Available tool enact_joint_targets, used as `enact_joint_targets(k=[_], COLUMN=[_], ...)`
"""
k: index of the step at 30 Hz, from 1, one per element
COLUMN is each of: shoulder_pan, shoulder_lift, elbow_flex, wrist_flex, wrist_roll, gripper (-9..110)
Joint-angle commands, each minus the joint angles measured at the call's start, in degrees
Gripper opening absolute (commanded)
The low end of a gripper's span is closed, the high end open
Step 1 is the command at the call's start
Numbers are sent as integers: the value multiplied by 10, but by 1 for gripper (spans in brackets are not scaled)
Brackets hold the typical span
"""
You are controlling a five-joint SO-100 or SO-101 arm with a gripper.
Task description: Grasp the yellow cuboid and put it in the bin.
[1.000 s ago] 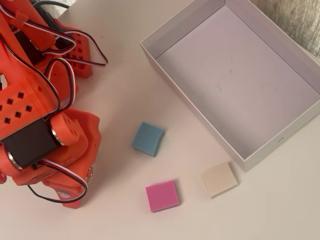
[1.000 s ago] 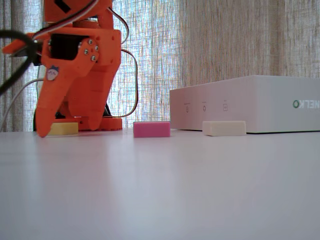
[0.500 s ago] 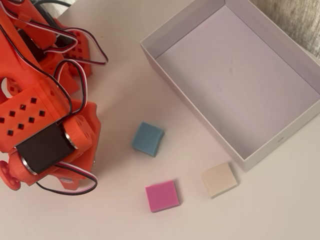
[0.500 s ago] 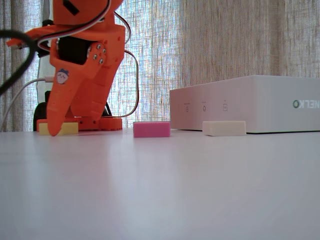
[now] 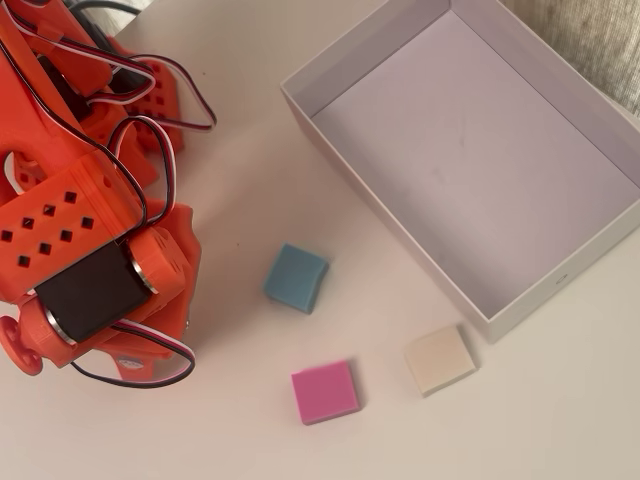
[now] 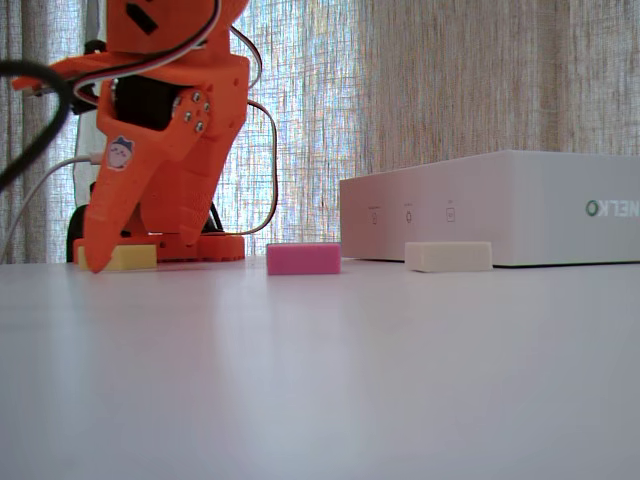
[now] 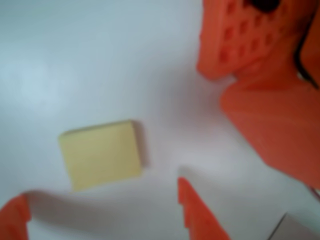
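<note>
Yellow cuboid (image 7: pixel 100 154) flat on table, ungrasped before wide-spread gripper (image 7: pixel 100 210) in wrist view, hidden under arm overhead

Orange arm bent forward and low over the white table, gripper (image 7: pixel 100 207) pointing downward with its two fingertips spread wide apart, nothing between them, one fingertip (image 6: pixel 97 262) near the surface

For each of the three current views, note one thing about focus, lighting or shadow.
Wrist view: soft and blurred; the yellow cuboid casts a faint shadow along its right edge. Fixed view: backlit by the bright curtain, foreground table hazy. Overhead view: sharpest, evenly lit, the bin walls crisp.
</note>
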Motion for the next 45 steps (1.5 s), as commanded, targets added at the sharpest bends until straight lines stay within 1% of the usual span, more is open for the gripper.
enact_joint_targets(k=[1,6,8,13,18,23,31,41,45], shoulder_pan=[32,85,108,117,158,207,337,405,427], shoulder_lift=[26,83,94,98,116,117,97,96,96], elbow_flex=[23,90,100,106,139,142,139,140,141], wrist_flex=[-54,-124,-136,-142,-185,-186,-189,-192,-199], wrist_roll=[-23,-45,-48,-46,-46,-20,0,4,0], gripper=[38,37,37,36,35,34,32,32,27])
